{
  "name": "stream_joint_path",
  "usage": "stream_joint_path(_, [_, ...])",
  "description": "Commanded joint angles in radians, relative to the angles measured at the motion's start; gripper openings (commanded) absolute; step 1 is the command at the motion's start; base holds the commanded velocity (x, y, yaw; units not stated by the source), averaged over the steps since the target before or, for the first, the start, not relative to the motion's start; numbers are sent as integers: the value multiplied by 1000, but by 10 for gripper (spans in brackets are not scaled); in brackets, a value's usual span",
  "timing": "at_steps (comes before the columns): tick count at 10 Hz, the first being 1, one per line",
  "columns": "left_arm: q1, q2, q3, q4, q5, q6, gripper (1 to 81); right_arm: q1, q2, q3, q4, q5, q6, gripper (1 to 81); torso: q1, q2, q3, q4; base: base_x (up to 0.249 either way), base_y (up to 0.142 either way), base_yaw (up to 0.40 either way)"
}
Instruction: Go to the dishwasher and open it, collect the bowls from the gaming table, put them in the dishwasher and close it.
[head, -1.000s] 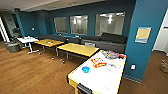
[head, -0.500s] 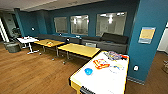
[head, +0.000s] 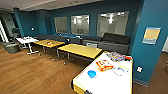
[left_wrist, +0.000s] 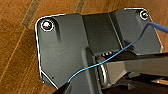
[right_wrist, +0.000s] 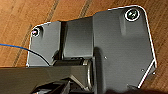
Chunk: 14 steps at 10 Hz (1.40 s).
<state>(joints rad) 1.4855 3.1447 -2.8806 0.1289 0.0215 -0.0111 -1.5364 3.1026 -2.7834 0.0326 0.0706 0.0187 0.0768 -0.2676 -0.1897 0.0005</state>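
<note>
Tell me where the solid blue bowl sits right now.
In the head view, the blue bowl sits on the white-topped gaming table at lower right, near its left edge, just below-left of the orange board game.

The floor (head: 37, 72) is showing warm wood planks with a soft sheen. The gaming bench (head: 107, 81) is wearing a smooth, pale, glossy top; on it, the blue bowl (head: 91, 73) is looking shiny, glazed or plastic.

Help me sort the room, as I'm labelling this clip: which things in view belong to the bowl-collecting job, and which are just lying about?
Belong to the job:
- gaming table
- blue bowl
- pale bowl

Just lying about:
- orange board game
- yellow-topped tables
- small white table
- dark sofa
- wall poster
</note>
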Motion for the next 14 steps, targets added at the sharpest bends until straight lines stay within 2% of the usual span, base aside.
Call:
stream_joint_path(1, [-57, 6, -2, -5, 49, 3, 811, 51, 3, 4, -2, -51, -3, 811, 0, 0, 0, 0, 141, 113, 0])
stream_joint_path(14, [-57, 11, -2, 0, 49, 3, 811, 52, 1, 7, -2, -51, -3, 811, 0, 0, 0, 0, 123, 117, 0])
